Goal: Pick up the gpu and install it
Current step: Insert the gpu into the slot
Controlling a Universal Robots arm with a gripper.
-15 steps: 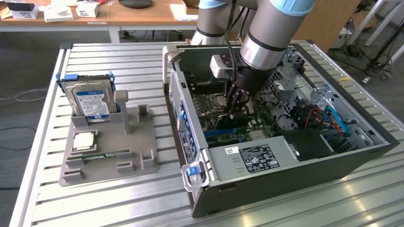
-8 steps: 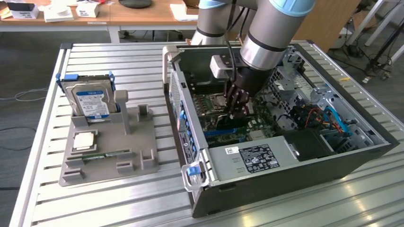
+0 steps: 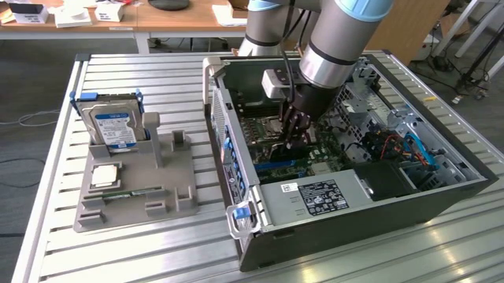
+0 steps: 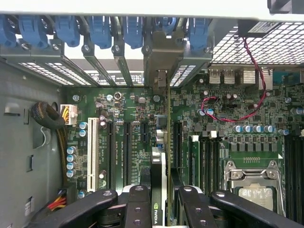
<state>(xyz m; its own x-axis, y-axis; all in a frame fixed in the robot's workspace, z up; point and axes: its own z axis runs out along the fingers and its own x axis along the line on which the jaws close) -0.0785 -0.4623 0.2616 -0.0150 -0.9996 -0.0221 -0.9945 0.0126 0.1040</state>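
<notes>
The gripper (image 4: 160,202) pinches the gpu (image 4: 162,156) between its fingers (image 4: 137,205). The card shows edge-on and its cooler is hard to make out. Its bracket lies beyond the fingertips, at the case's rear slot openings. The computer case (image 3: 331,236) sits on a slatted metal table (image 3: 157,253), with desks (image 3: 181,20) behind.

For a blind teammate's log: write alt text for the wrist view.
The gripper is shut on the gpu, seen edge-on over the expansion slots of the green motherboard, its metal bracket at the case's rear slot openings. Blue latches line that wall.
</notes>
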